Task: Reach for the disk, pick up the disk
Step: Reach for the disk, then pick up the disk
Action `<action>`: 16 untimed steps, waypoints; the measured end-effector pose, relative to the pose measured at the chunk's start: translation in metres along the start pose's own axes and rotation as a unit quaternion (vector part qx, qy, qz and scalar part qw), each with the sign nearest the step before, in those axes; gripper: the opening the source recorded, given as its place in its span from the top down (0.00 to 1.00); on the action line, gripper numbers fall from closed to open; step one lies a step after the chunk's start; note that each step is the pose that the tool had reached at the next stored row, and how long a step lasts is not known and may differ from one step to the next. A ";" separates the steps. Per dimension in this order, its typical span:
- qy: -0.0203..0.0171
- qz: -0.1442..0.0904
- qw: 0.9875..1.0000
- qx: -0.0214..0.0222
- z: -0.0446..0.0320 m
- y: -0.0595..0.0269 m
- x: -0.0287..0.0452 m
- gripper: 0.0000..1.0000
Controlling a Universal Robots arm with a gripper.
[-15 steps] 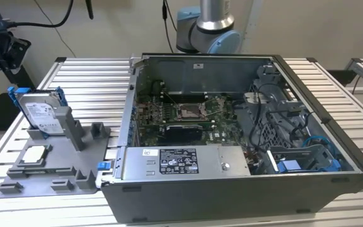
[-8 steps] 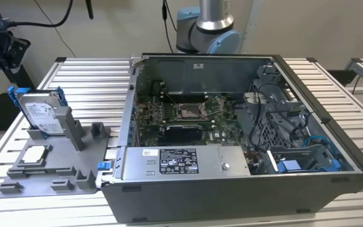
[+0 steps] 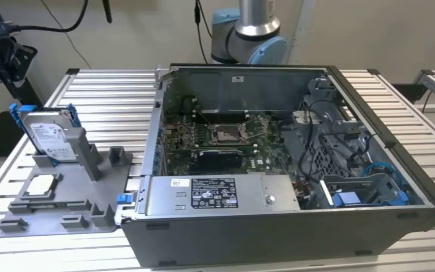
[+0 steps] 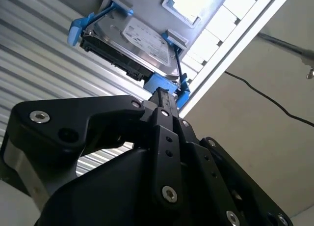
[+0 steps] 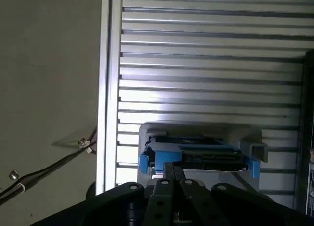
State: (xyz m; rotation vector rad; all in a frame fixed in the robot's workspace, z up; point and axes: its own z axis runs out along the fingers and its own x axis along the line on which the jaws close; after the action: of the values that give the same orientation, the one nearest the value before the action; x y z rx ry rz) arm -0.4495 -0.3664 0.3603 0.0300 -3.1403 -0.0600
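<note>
The disk [image 3: 51,135] is a silver hard drive with a white label and a blue frame. It stands on edge in a grey holder [image 3: 74,212] at the exterior view's left. Its labelled face [image 4: 142,39] shows in the second wrist view, its top edge [image 5: 206,155] in the first wrist view. My black gripper [image 3: 9,68] hangs above the disk and slightly to the exterior view's left, its fingertips reaching down to the blue frame. In both wrist views its fingers [image 4: 164,96] [image 5: 171,169] are closed on the blue frame's end.
An open computer case [image 3: 384,187] takes up the middle and right of the slatted metal table [image 3: 104,96]. A small square silver chip [image 3: 42,184] lies on the grey holder in front of the disk. Cables [image 5: 44,172] run over the floor past the table's edge.
</note>
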 end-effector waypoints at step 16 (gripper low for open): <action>0.001 -0.030 1.000 0.000 0.0000 0.0001 0.0002 1.00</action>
State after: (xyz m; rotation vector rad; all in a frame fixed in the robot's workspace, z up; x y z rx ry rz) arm -0.4497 -0.3663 0.3603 0.1231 -3.1369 -0.0596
